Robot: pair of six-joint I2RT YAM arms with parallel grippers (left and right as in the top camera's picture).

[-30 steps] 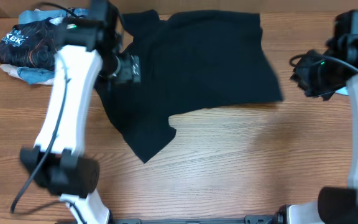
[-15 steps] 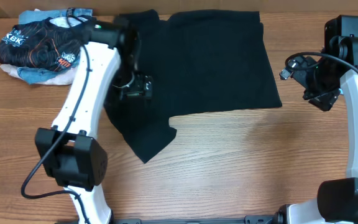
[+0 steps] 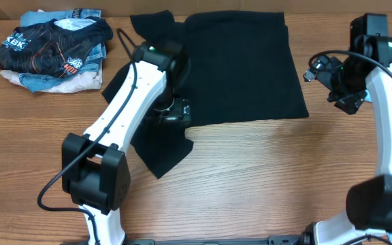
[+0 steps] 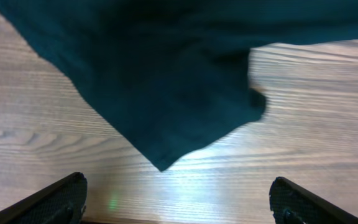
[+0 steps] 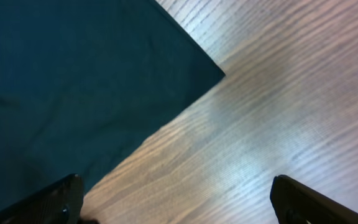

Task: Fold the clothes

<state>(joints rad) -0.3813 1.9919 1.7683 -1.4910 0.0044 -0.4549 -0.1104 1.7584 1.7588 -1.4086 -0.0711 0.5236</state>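
The clothes point(image 3: 237, 68), a plain black T-shirt, lie spread flat across the far middle of the table, with one sleeve point(image 3: 158, 153) pointing toward the near edge. My left gripper point(image 3: 174, 112) hovers over the shirt's near-left part, just above that sleeve. In the left wrist view the sleeve point(image 4: 166, 87) fills the upper half, and the left gripper point(image 4: 179, 208) is open with only bare wood between its fingers. My right gripper point(image 3: 322, 71) hangs just off the shirt's right edge. Its wrist view shows the shirt's corner point(image 5: 73, 74) and the right gripper point(image 5: 176, 205) open and empty.
A pile of other garments point(image 3: 53, 47), with a printed black shirt on top, sits at the far left corner. Bare wooden table point(image 3: 271, 177) stretches along the near side and to the right of the shirt.
My left arm has swung from the shirt's far-left edge toward the near sleeve. The right gripper has opened and dipped slightly, just off the shirt's right edge.
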